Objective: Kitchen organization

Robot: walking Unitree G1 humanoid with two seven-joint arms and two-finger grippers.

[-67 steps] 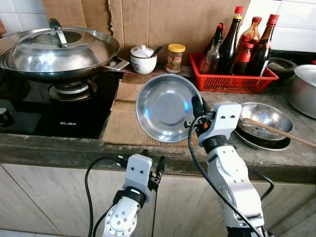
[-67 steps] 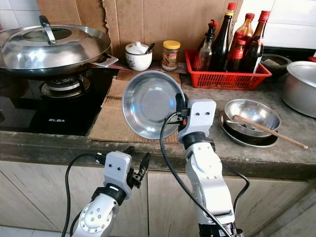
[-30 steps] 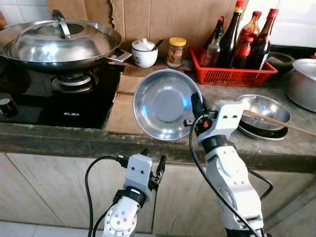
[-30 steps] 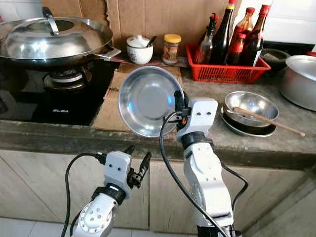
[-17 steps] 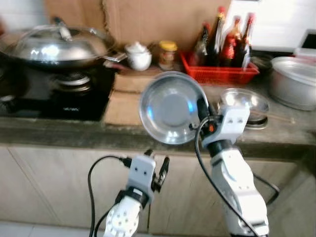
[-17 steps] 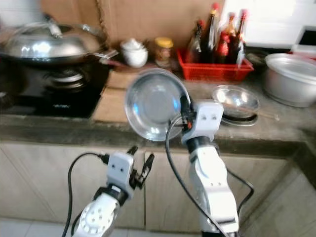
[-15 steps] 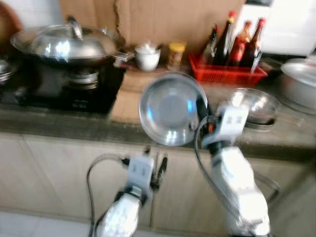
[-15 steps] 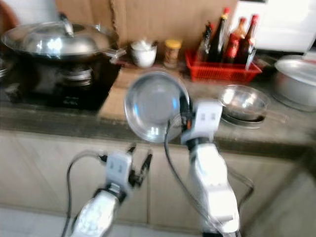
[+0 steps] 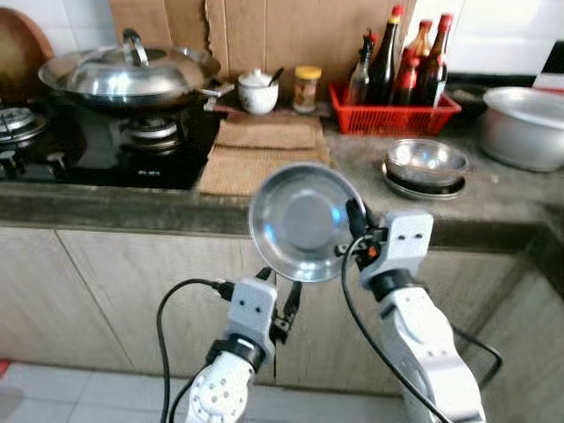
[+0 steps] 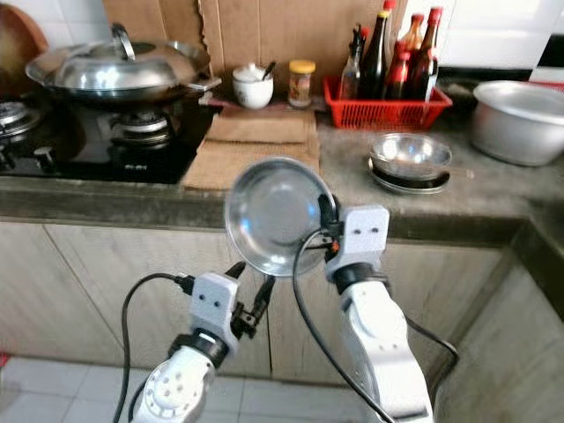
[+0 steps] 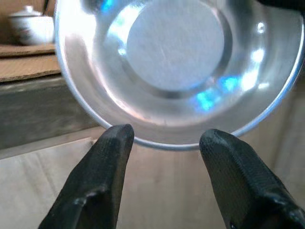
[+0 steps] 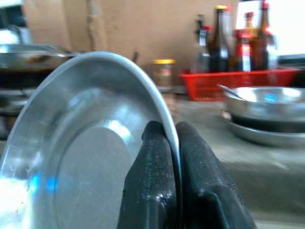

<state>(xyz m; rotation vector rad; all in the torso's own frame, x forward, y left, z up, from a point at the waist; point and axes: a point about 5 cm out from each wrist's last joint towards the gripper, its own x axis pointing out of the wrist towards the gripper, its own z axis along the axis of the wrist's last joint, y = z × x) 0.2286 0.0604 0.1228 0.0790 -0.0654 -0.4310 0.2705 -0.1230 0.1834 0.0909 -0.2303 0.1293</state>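
My right gripper (image 9: 354,222) is shut on the rim of a shallow steel plate (image 9: 302,222), held upright in the air in front of the counter edge, its hollow facing me. In the right wrist view both black fingers (image 12: 157,181) pinch the plate's rim (image 12: 143,81). My left gripper (image 9: 280,304) hangs lower, just under the plate, open with nothing between its fingers (image 11: 97,186); the plate (image 11: 171,67) looms right above them. A steel bowl on a plate (image 9: 427,163) rests on the counter to the right.
A lidded wok (image 9: 132,70) sits on the gas hob at the left. A white pot (image 9: 257,91), a jar (image 9: 307,86) and a red basket of bottles (image 9: 392,110) line the back. A large steel pot (image 9: 524,123) is far right. Cabinet doors (image 9: 115,300) face me below.
The view has pulled back and dropped, so the counter now lies farther off. The plate stays in my right gripper, now in front of the counter edge rather than over it.
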